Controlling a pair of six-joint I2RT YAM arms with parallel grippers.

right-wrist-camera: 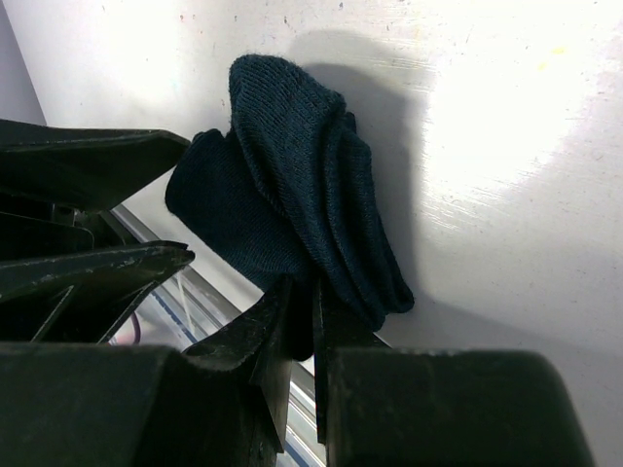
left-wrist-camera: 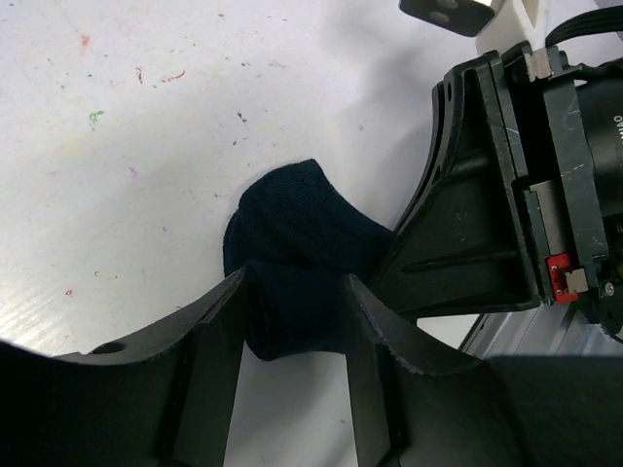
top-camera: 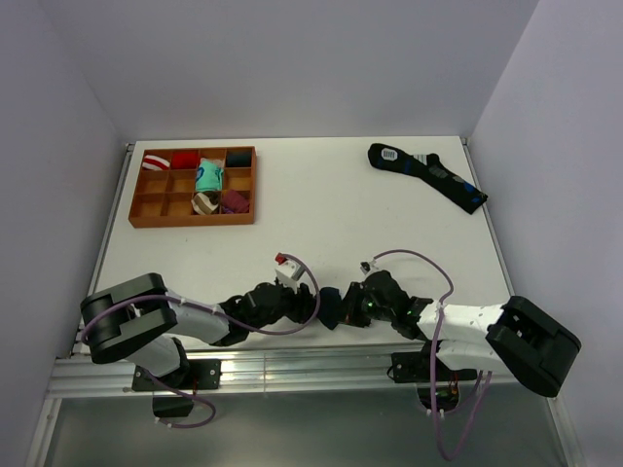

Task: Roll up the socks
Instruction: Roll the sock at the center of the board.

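Right fingers (right-wrist-camera: 316, 321), bottom centre of the right wrist view: nearly closed, pinching a fold at the lower edge of the socks (right-wrist-camera: 292, 185). Left fingers (left-wrist-camera: 355, 302): about half open, straddling the same dark navy bundle; fabric is only at the fingertips, not gripped. Socks lie bunched on the white bench (top-camera: 321, 204), bottom centre of the top view, between the two wrists. Orange tray (top-camera: 136, 209) with colourful sock bundles sits upper left. Long black sock (top-camera: 428, 175) with blue patches lies upper right.
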